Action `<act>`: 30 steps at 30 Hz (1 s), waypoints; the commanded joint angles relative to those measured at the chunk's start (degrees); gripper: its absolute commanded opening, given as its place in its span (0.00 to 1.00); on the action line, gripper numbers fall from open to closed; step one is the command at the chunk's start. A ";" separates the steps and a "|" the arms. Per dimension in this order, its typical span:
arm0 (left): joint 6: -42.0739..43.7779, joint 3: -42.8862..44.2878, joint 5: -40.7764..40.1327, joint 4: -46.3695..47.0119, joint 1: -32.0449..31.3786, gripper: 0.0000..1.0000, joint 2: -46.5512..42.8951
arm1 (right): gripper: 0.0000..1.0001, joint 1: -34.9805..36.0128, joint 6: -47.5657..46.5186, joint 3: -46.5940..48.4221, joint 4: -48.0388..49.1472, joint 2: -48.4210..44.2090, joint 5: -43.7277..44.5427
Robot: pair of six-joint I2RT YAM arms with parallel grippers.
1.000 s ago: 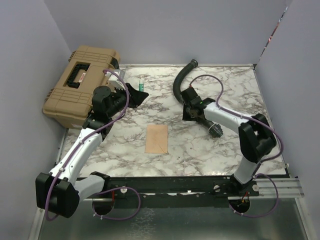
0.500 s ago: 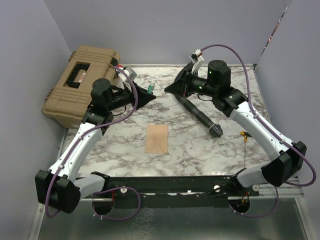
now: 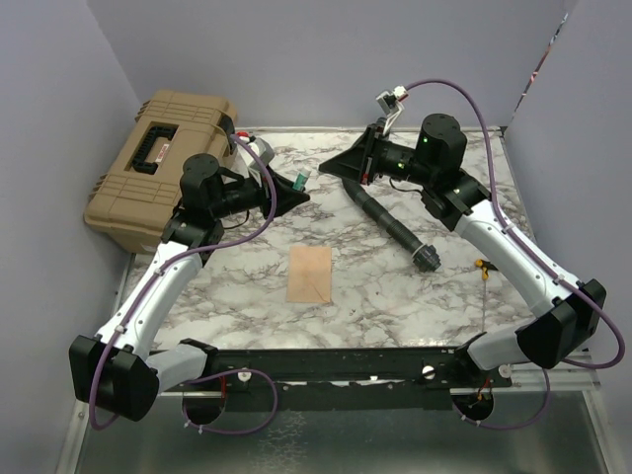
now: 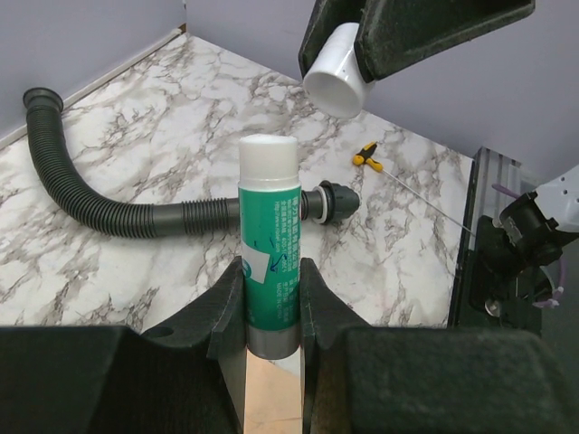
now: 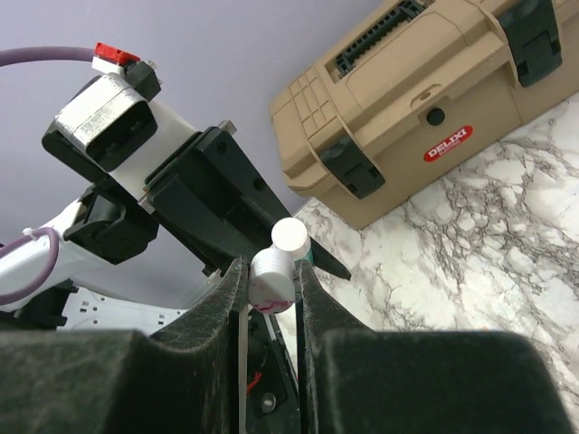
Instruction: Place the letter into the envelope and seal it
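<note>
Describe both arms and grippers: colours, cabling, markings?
Left arm and right arm: white shells on the long links, black joints and bases. A purple cable loops along each. Left gripper and right gripper: black wedge-shaped fingers, a pale camera block with a red tab at each wrist.

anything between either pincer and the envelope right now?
Nothing visible lies between them. The envelope lies flat in the open, and the black hose is off to its right. Both pincers are occupied, though: the left pincer is shut on a glue stick, and the right pincer is shut on a white cap.
</note>
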 commanded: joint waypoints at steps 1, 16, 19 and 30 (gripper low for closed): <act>0.39 2.31 3.59 0.43 -0.55 0.00 -0.05 | 0.01 0.00 1.75 -0.07 3.53 -0.18 -2.49; -2.78 1.17 4.13 3.58 -1.45 0.00 -0.37 | 0.01 0.00 1.40 2.46 2.29 2.49 -5.04; -3.22 0.90 4.42 4.26 -1.74 0.00 -0.41 | 0.01 0.00 2.14 2.56 2.92 2.87 -6.32; -3.00 0.41 5.54 4.58 -2.44 0.00 0.02 | 0.01 0.00 4.49 2.43 3.94 3.83 -13.31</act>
